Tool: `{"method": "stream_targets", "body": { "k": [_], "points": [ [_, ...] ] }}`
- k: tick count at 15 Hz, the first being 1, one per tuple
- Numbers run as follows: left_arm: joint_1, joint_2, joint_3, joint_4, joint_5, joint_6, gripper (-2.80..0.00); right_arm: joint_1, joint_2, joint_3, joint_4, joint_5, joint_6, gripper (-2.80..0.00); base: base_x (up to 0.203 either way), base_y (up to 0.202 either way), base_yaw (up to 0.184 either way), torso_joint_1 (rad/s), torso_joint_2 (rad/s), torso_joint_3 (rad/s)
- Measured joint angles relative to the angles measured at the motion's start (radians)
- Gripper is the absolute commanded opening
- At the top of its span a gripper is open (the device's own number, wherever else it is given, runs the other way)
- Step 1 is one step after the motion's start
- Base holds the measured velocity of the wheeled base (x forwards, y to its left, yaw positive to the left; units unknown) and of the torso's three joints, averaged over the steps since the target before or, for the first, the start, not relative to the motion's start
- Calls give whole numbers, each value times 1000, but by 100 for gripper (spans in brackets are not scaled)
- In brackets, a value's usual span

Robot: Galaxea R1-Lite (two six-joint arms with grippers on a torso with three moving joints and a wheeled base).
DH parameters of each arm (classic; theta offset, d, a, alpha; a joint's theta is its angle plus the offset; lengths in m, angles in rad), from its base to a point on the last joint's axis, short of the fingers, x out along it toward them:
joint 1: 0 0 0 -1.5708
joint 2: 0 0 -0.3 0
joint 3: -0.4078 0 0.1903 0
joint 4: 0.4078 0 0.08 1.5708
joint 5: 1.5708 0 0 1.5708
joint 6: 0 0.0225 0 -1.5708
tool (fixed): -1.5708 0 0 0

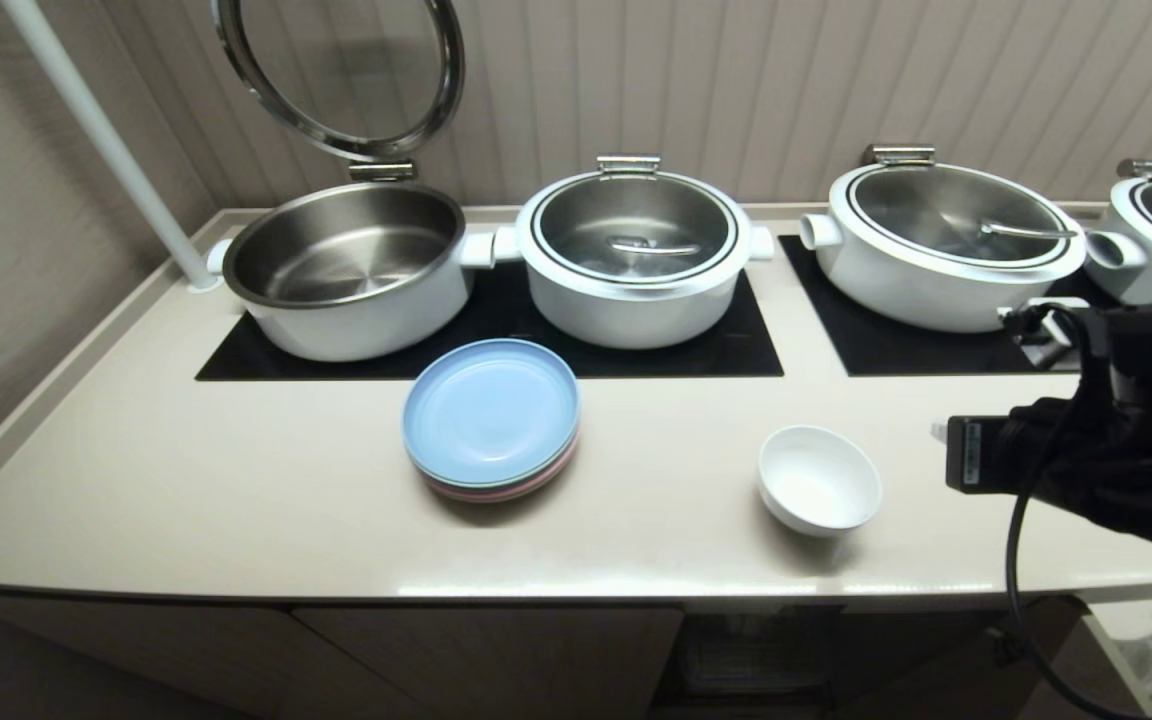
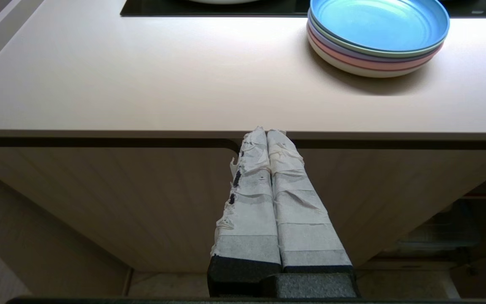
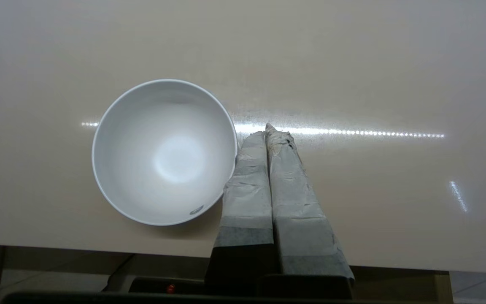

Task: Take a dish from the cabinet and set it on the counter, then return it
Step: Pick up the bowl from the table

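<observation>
The dish [image 1: 820, 478], a small white bowl, stands upright and empty on the counter [image 1: 236, 480] near its front edge. In the right wrist view the dish [image 3: 165, 152] lies just beside my right gripper [image 3: 267, 131], which is shut with nothing between its taped fingers and hovers over the counter [image 3: 352, 76]. My right arm [image 1: 1086, 450] reaches in from the right, next to the dish. My left gripper [image 2: 267, 131] is shut and empty, parked below the counter edge in front of the cabinet [image 2: 120, 202]. A dark opening in the cabinet [image 1: 756, 650] shows under the dish.
A stack of plates [image 1: 492, 415], pale blue on top, sits left of the dish. Behind stand an open steel pot [image 1: 346, 270] with its lid raised [image 1: 336, 70] and lidded white pots [image 1: 636, 255] [image 1: 946, 245] on black hob panels. A white pole [image 1: 106, 140] rises at the back left.
</observation>
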Motion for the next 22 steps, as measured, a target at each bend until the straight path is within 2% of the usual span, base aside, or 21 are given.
{"method": "stream_targets", "body": {
  "k": [8,13,17,22],
  "points": [
    [0,0,0,0,0,0,-280,-30,-98,55,-19,-2,-8,-280,0,0,0,0,0,0],
    [0,0,0,0,0,0,-280,-116,-181,159,-21,20,-105,-280,0,0,0,0,0,0],
    [0,0,0,0,0,0,-280,-177,-276,311,-40,38,-154,-280,0,0,0,0,0,0],
    [0,0,0,0,-1,-1,-280,-278,-506,548,-198,160,-164,-280,0,0,0,0,0,0]
  ]
}}
